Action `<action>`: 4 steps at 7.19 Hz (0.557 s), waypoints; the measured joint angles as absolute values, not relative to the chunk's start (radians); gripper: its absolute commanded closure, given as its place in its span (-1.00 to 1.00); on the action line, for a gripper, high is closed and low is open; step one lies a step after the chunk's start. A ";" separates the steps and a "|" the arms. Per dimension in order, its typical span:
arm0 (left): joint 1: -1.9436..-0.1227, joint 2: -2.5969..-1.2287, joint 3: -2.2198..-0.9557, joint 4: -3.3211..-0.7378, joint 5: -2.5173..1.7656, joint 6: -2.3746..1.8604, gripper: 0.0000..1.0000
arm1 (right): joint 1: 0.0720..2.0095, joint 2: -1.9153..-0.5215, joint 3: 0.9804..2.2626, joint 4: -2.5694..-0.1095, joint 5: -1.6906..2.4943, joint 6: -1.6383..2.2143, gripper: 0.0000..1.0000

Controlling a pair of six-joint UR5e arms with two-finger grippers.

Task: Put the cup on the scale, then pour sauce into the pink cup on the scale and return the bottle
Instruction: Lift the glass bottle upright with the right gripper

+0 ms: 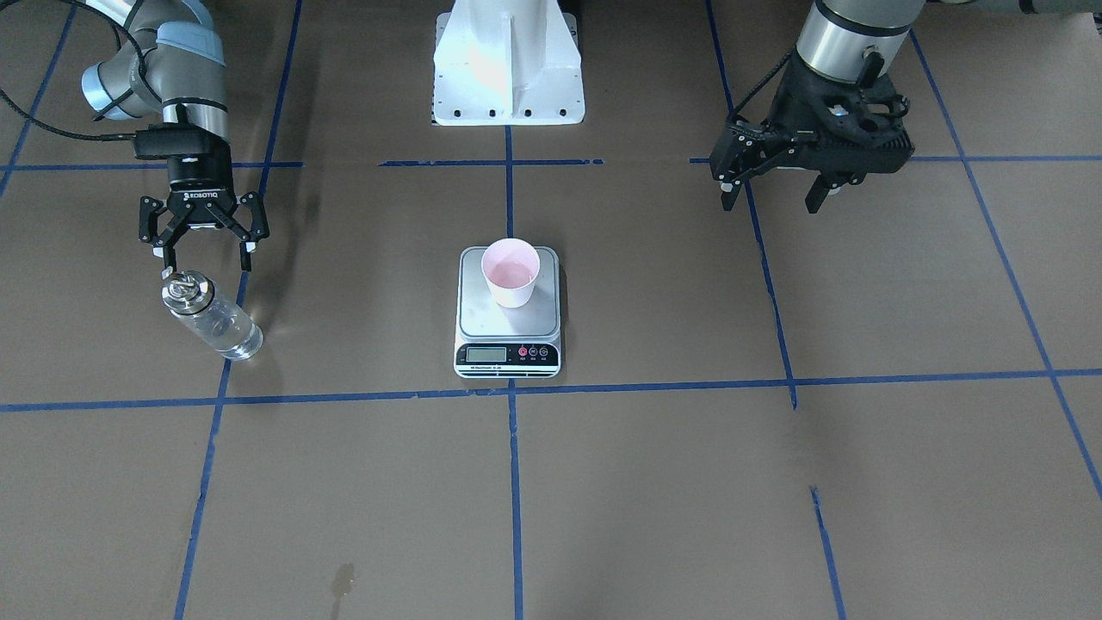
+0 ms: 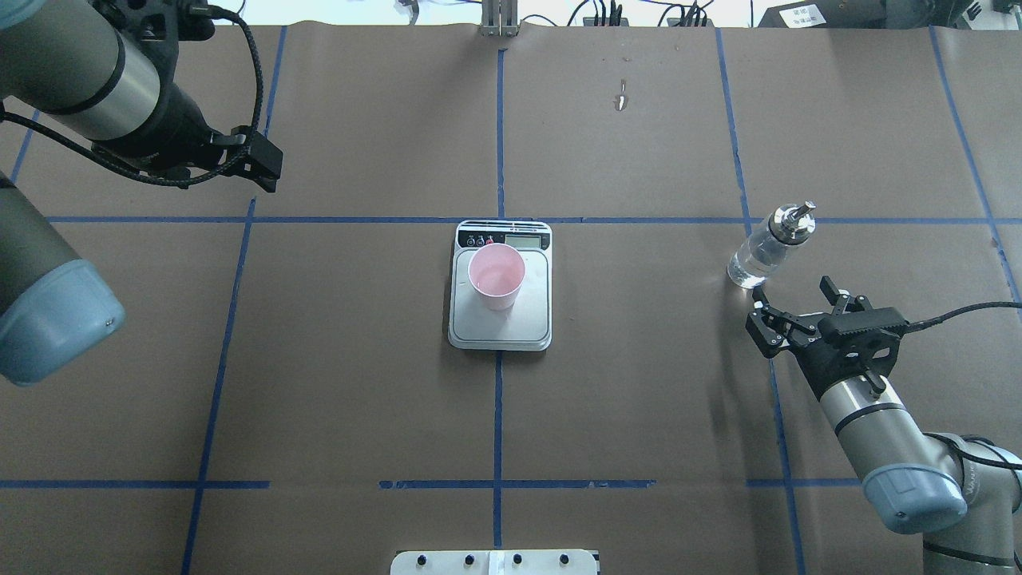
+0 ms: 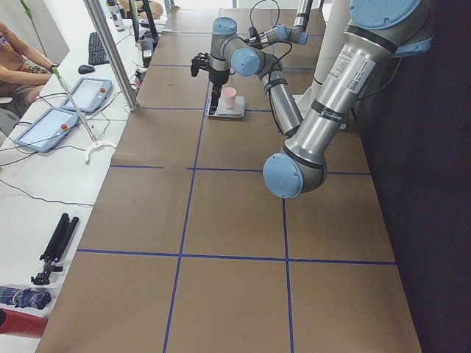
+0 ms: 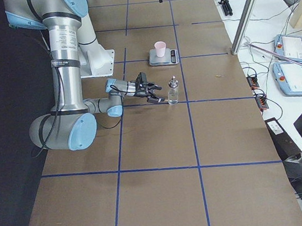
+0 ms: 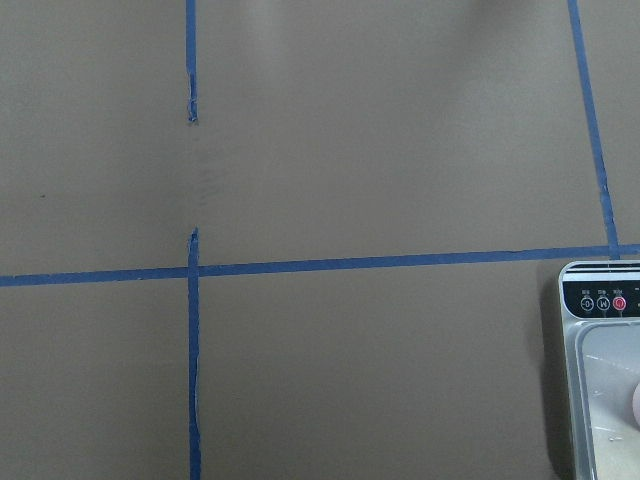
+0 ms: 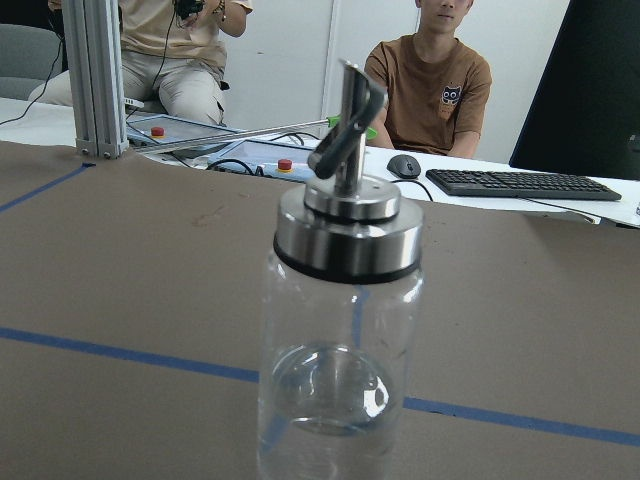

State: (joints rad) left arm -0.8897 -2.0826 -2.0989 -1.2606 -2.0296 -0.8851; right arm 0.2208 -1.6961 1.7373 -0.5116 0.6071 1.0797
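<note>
Bottle [image 1: 211, 314] of clear cylindrical glass, silver-capped, stands before spread right pincer [image 1: 207, 256]; left pincer [image 1: 772, 205] spread too.

Brown paper covers the whole table [image 2: 319, 383], blue tape lines [image 2: 498, 399] crossing it into big squares. Along the far side runs a white bench [image 3: 44, 176] carrying two tablets [image 4: 294, 48], a black keyboard [image 6: 520, 183] and a mouse [image 6: 403, 167]. An aluminium post [image 3: 110, 51] rises at the table's edge. Two people [image 6: 430, 70] sit behind the bench, a white wall [image 6: 290, 50] at their backs, a dark panel [image 3: 434, 184] closing the opposite side, the light bright and even
</note>
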 measured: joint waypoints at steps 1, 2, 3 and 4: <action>-0.890 -2.083 -2.099 -1.260 -2.030 -0.885 -1.00 | 0.221 -1.696 1.734 -0.494 0.607 1.063 -0.99; -0.890 -2.083 -2.100 -1.260 -2.029 -0.885 -1.00 | 0.221 -1.697 1.730 -0.484 0.607 1.049 -0.99; -0.890 -2.083 -2.100 -1.259 -2.029 -0.885 -1.00 | 0.223 -1.697 1.728 -0.480 0.606 1.042 -0.99; -0.890 -2.083 -2.100 -1.260 -2.029 -0.885 -1.00 | 0.227 -1.697 1.727 -0.479 0.606 1.039 -0.99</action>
State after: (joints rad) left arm -0.8897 -2.0831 -2.1000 -1.2597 -2.0295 -0.8851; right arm 0.2269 -1.6971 1.7273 -0.4786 0.6061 1.0394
